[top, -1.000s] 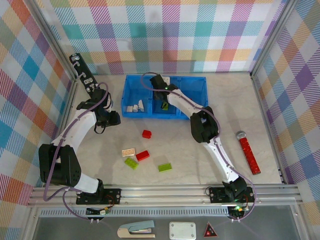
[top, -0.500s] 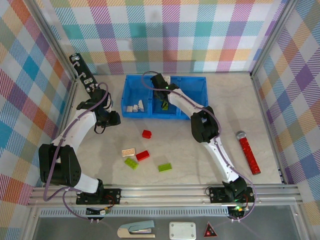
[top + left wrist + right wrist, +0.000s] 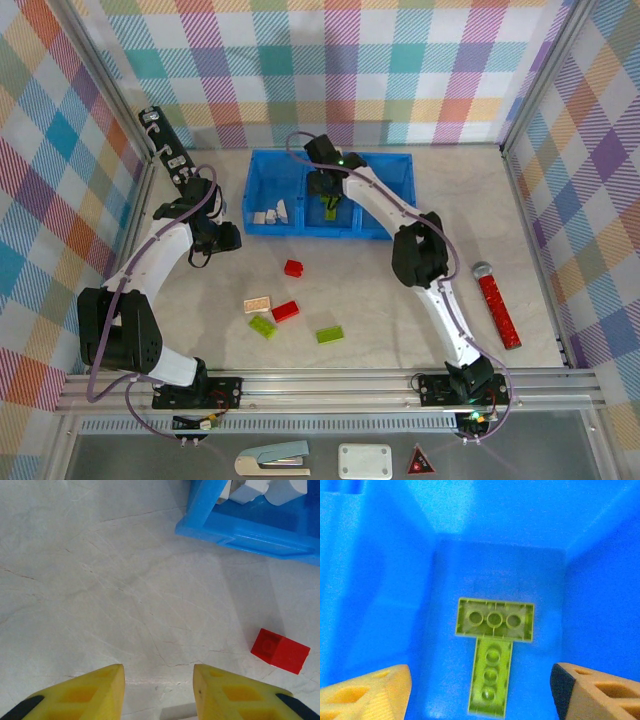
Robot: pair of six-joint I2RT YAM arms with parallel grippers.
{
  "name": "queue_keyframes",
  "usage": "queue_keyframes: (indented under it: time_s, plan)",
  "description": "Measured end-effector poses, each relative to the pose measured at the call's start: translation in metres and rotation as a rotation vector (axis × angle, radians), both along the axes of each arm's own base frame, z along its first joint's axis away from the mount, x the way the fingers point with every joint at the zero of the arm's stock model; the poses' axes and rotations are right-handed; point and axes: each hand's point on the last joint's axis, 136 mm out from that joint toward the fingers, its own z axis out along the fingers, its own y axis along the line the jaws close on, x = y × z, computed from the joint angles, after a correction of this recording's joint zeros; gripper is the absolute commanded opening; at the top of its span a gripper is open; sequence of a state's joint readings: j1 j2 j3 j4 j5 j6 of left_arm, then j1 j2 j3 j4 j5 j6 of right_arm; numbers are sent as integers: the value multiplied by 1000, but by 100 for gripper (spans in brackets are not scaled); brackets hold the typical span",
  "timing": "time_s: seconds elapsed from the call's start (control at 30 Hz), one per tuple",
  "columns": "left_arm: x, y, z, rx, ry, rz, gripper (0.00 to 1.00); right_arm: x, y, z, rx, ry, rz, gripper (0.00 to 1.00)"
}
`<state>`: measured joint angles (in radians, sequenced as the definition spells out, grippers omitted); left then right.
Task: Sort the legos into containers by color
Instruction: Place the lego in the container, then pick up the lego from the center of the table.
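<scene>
1. Key relation: the nearest loose piece was a red brick [image 3: 280, 651]. It lay on the table off to the right of the left gripper [image 3: 158, 667] and a bit ahead of its tips, well apart, not btwn the fingers. Its long axis ran roughly crosswise to the gripper's forward line, slightly tilted.
2. Left gripper: fingers parted a modest amt, bare table btwn them, holding nothing. I judged it the nearer arm for that red brick.
3. Right gripper [image 3: 480, 672]: jaws wide, nothing held, hanging over the middle compartment. Every loose brick lay well behind it, toward the bases.
4. Blue tray [image 3: 395, 160]: its near corner sat ahead and right of the left gripper's tips.
5. Contents:
   - Directly below the right gripper, two lime bricks [image 3: 494, 620] lay flat, touching in a T: one crosswise, one running back toward the fingers.
   - The compartment to its left held white bricks [image 3: 270, 214]; couldn't count them.
   - In the compartment to its right, what floor showed past the arm was bare blue.
6. Other legos sat back from the left gripper toward the bases: cream plate [image 3: 257, 303], second red brick [image 3: 286, 311] near it, loose lime brick [image 3: 263, 325], farther lime brick [image 3: 330, 335].
7. My guess: reds not begun, approx half done. The next grab needs the left gripper shifted right, closing across the brick's short side.
</scene>
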<state>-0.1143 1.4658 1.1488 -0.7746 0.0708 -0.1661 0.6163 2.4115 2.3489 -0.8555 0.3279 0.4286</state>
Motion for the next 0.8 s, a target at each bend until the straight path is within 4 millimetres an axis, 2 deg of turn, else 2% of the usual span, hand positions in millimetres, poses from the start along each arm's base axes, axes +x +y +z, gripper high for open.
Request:
queue_keyframes:
  time_s: [0.13,0.27,0.47,0.8]
  plan:
    - [0,0,0,0,0,0,41,-26,-2,21,23,48,36,73]
    - [0,0,-1,0,3,-4,41,-54,-3,30,23,104,93,72]
    - [0,-1,-3,-5,12,-7,41,-97,7,31,-1,172,282,71]
    - [1,-2,-3,-7,8,-10,41,-134,23,25,-35,186,681,71]
